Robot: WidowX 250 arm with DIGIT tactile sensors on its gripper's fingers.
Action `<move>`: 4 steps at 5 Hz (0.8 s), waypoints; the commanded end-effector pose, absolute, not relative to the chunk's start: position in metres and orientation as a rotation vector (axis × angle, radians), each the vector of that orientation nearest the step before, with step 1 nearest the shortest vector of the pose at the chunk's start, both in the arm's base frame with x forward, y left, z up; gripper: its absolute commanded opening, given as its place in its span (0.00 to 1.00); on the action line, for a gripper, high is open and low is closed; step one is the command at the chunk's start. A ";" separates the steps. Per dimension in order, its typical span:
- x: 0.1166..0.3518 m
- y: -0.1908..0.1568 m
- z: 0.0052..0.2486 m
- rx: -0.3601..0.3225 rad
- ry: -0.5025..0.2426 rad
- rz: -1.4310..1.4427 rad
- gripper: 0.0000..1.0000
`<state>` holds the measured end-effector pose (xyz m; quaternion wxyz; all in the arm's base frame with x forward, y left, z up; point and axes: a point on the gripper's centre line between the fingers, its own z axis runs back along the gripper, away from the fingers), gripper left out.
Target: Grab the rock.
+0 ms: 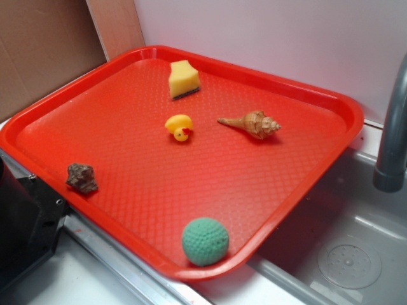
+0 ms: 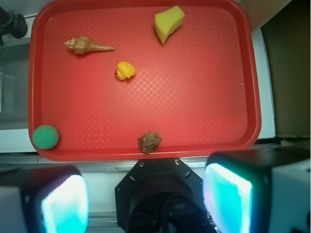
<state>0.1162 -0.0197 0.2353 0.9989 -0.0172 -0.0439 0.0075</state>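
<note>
Rock waits at the near edge of the tray — pincer apart, high above.
The rock (image 2: 149, 142) lies alone just inside the red tray (image 2: 146, 154) rim; the gripper (image 2: 146, 194), fingers spread wide, should descend centred over it — avoiding the rim.

A: Where does the exterior view sit?

B: Off to one side and above, looking down at a slant across the textured red plastic tray (image 1: 331, 101), close enough that the tray fills most of the picture.

A: And the wrist view?

B: It looks nearly straight down from higher up, so the whole red tray (image 2: 146, 154) fits in, with the gripper's two glowing cyan-faced fingers (image 2: 227, 200) blurred large at the bottom edge.

A: What do they share?

B: The tray and everything lying on it, seen turned around between the two.
</note>
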 end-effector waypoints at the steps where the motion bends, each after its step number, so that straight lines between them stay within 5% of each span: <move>1: 0.116 -0.020 0.235 -0.034 -0.088 0.015 1.00; 2: 0.122 -0.022 0.224 -0.060 -0.105 0.012 1.00; 4: 0.146 -0.010 0.163 -0.105 -0.081 0.083 1.00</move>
